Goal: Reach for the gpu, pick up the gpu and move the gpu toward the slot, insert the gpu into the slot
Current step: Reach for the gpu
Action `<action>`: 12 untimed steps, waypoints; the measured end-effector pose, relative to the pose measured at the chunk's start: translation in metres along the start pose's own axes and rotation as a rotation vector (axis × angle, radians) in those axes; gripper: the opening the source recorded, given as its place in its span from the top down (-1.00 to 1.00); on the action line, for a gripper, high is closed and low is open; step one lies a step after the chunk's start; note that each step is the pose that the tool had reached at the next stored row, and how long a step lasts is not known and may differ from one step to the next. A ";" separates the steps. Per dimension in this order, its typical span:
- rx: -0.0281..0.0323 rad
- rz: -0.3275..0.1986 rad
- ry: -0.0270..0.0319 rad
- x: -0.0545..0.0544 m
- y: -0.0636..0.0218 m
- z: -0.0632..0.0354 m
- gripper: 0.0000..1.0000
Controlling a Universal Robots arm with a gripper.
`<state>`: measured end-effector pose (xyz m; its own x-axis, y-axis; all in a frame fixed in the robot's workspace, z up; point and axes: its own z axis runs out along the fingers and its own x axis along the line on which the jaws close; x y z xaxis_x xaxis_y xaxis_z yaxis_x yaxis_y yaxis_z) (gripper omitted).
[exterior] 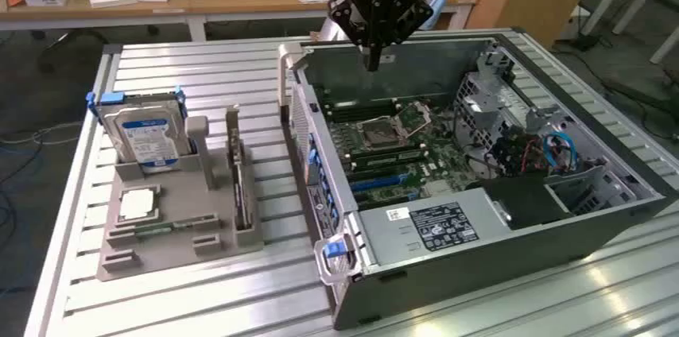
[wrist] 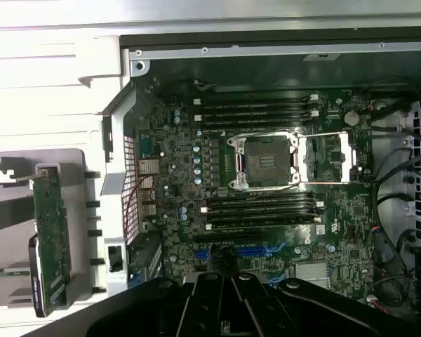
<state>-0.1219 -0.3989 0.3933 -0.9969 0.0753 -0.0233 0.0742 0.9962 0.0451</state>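
You see slatted metal table (exterior: 191, 67). Directly on it, two things: open computer case (exterior: 478, 265) toward exterior view's right, grey holder block (exterior: 175, 194) toward exterior view's left. Both sit flat on slats, near each other, not touching.

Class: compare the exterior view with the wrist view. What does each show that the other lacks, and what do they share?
Exterior view: the hard drive's blue label and the power supply's label. Wrist view: the gpu's green component side and a round silvery cell. Shared: the motherboard's socket, the gpu standing in the holder, and the shut claw, holding nothing.
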 end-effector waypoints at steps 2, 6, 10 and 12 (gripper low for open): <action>0.0000 0.000 0.0000 0.000 0.0000 0.0000 0.80; 0.0000 0.000 0.0000 0.000 0.0000 0.0000 0.80; 0.0000 0.000 0.0000 0.000 0.0000 0.0000 0.80; 0.0000 0.000 0.0000 0.001 -0.0001 0.0000 0.80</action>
<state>-0.1230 -0.3988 0.3933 -0.9969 0.0755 -0.0233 0.0744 0.9962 0.0451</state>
